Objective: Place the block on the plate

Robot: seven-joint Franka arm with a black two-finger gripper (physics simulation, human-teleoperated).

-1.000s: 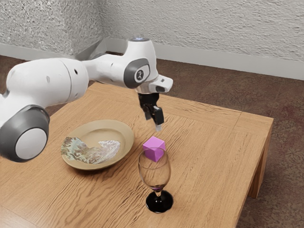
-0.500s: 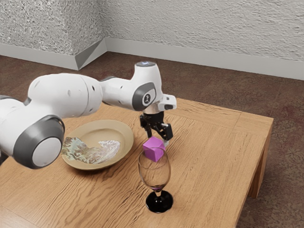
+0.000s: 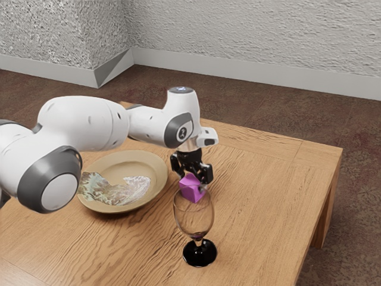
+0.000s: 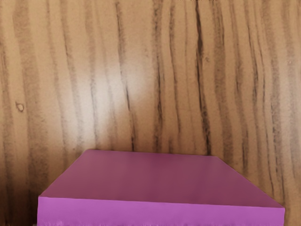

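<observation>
My gripper [image 3: 193, 182] has its 2 fingers spread wide about the purple block [image 3: 191, 190], which sits on the table [image 3: 262, 208] beside the plate [image 3: 156, 168], and I judge that closing off-centre or too high could twist the cube or let it slip. The wine glass [image 3: 194, 221] stands near enough (thin bowl, slim stem, 1 glossy black foot) that a low sideways swing might topple it. I see smooth, flat-sided purple against streaky wood grain, and a round tan dish with a raised rim and mottled picture, which could catch a block carried too low.
</observation>
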